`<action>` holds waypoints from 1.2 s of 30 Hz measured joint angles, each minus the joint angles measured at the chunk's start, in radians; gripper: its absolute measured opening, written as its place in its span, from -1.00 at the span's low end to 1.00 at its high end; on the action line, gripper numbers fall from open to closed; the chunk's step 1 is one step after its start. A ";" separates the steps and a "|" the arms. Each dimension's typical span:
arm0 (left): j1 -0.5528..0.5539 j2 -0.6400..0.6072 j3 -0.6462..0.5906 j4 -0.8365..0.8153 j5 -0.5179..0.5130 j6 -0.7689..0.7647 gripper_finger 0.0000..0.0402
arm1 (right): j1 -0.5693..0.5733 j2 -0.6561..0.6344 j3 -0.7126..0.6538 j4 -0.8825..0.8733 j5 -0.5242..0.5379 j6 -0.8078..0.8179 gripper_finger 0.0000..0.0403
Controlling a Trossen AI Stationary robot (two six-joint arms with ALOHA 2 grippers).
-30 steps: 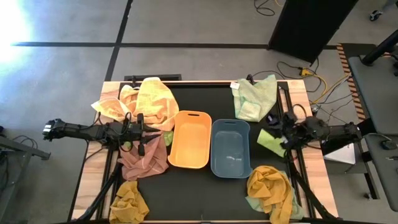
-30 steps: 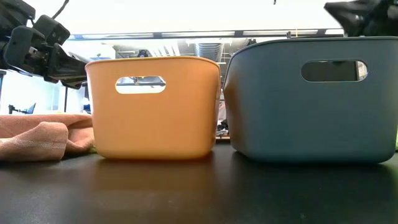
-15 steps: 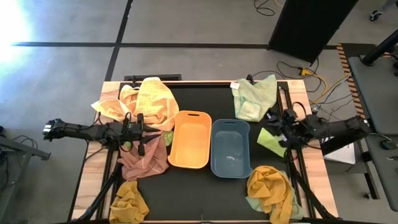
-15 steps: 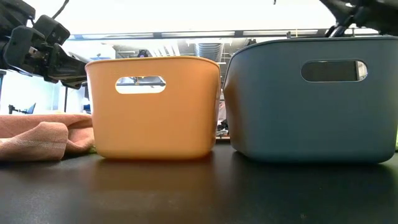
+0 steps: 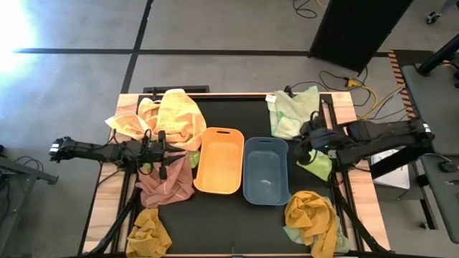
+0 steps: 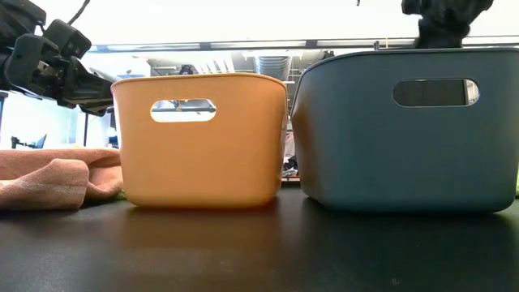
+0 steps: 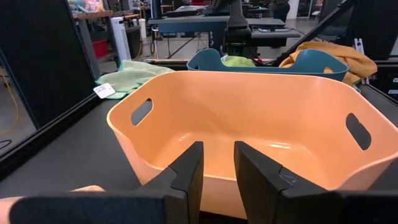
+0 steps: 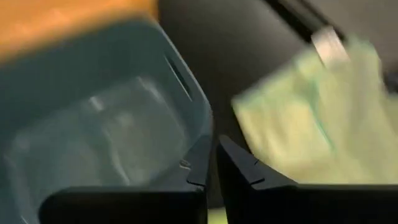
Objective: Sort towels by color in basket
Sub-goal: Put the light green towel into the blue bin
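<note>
Swinging inward since a second ago, the right arm [image 5: 380,136] is now reaching across the table's 3 o'clock edge, its gripper [image 5: 300,147] hanging just beside the blue tub's [image 5: 265,170] 3 o'clock rim; before, it was sitting farther out over the lime towel [image 5: 318,162]. In the low view that gripper [image 6: 438,16] is showing as a dark shape above the blue tub's [image 6: 405,130] rim. Its fingers [image 8: 202,163] are nearly together, with only a thin slit between them and nothing caught there.

Black table [image 5: 215,222] is carrying everything. The left arm [image 5: 100,151] is lying flat along the 9 o'clock side, unmoved, its gripper [image 5: 176,149] pointing at the orange tub [image 5: 219,160]; its fingers [image 7: 186,171] are standing a narrow gap apart, holding nothing.

Both tubs are sitting side by side at centre, touching, both bare inside.

Towels are lying around them: a yellow and peach heap [image 5: 161,115] at 11 o'clock, the pale green towel [image 5: 292,112] at 1 o'clock, the salmon towel [image 5: 166,183] at 8 o'clock under the left gripper, a mustard heap [image 5: 310,216] at 5 o'clock, a mustard towel [image 5: 148,232] at 7 o'clock, and the lime towel at 3 o'clock under the right arm.
</note>
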 joint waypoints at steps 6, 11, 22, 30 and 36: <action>0.000 0.000 0.000 0.000 0.000 0.000 -0.63 | 0.000 0.137 0.046 -0.324 -0.164 0.142 -0.50; 0.000 0.000 0.000 0.000 0.000 0.000 -0.63 | 0.014 0.213 -0.002 -0.376 -0.304 0.106 -0.06; 0.000 0.000 0.000 0.000 0.000 0.000 -0.63 | 0.053 0.300 -0.196 -0.215 -0.252 -0.046 0.40; 0.000 0.001 0.000 0.000 0.000 0.000 -0.63 | 0.010 0.394 -0.212 -0.199 -0.232 0.064 0.38; 0.000 0.002 0.000 0.000 0.000 0.000 -0.63 | -0.050 0.479 -0.222 -0.206 -0.245 0.022 0.31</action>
